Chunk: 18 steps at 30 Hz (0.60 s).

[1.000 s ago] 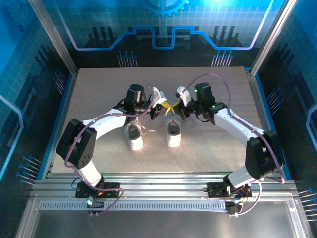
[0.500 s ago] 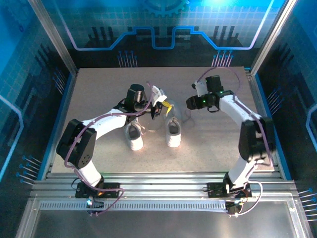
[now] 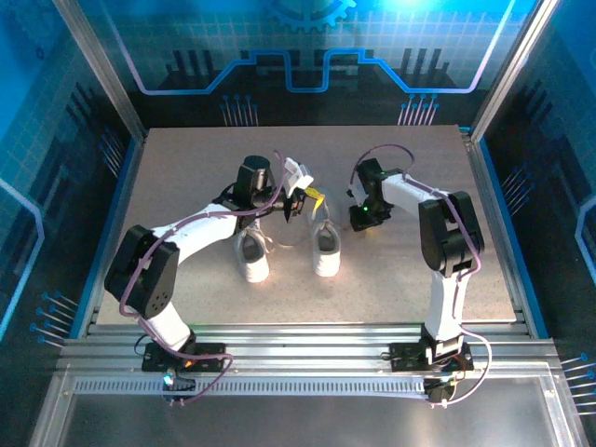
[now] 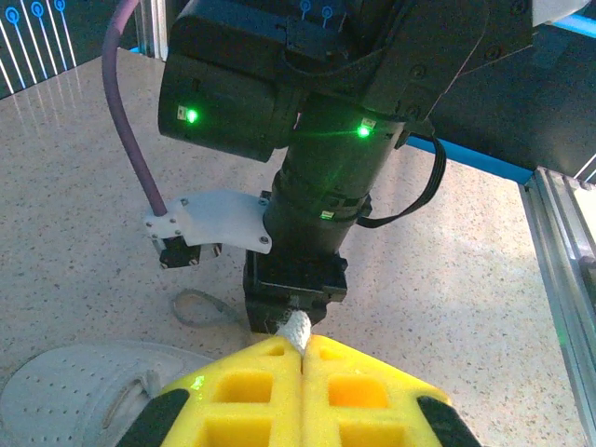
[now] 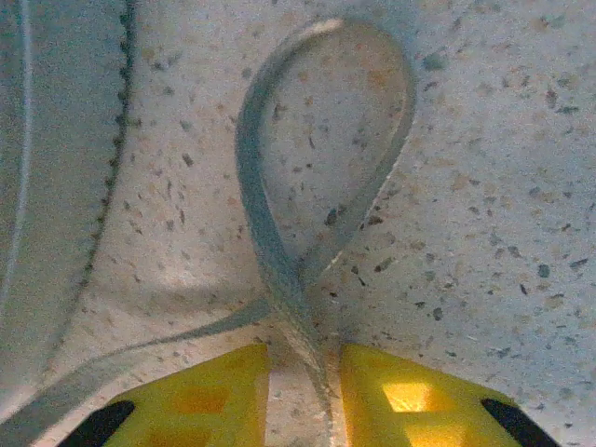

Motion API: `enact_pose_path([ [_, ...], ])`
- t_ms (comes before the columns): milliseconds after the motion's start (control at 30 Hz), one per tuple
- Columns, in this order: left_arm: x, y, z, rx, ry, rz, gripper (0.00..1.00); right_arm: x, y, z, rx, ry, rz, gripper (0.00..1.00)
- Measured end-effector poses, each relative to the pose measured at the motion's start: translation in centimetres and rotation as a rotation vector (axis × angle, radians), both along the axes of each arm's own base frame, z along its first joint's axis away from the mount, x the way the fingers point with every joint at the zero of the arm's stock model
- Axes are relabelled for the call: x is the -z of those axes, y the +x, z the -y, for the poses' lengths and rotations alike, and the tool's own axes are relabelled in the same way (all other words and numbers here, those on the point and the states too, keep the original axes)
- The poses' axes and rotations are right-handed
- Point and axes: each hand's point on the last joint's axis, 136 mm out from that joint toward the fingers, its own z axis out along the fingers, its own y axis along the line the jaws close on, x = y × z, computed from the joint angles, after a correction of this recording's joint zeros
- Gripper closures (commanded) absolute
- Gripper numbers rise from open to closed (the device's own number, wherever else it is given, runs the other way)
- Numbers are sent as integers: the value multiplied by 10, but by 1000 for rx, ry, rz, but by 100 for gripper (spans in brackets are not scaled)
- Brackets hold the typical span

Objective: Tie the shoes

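Two small white shoes stand side by side, the left shoe and the right shoe. My left gripper hovers above the right shoe's far end. Its yellow fingers are shut on a white lace end. My right gripper points down at the table just right of the right shoe. In the right wrist view it is open, its fingers straddling the crossing of a flat lace loop lying on the table. The shoe's sole runs along the left edge.
The speckled table is framed by blue rails and glowing walls. In the left wrist view the right arm's black wrist stands close ahead, with the lace loop on the table beside it.
The right arm left its place next to the left gripper, swung out right, then came down to the table beside the right shoe. The left gripper has stayed put, holding the lace.
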Motion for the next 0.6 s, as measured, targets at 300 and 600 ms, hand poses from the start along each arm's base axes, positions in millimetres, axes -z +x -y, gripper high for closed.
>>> enact_pose_path([
  [300,-1,-8,3,17,14,-6,100,-27,-3,22,42,-35,6,100],
  [600,-4,-28,14,70,35,39,100,-167,67,-32,-40,80,316,100],
])
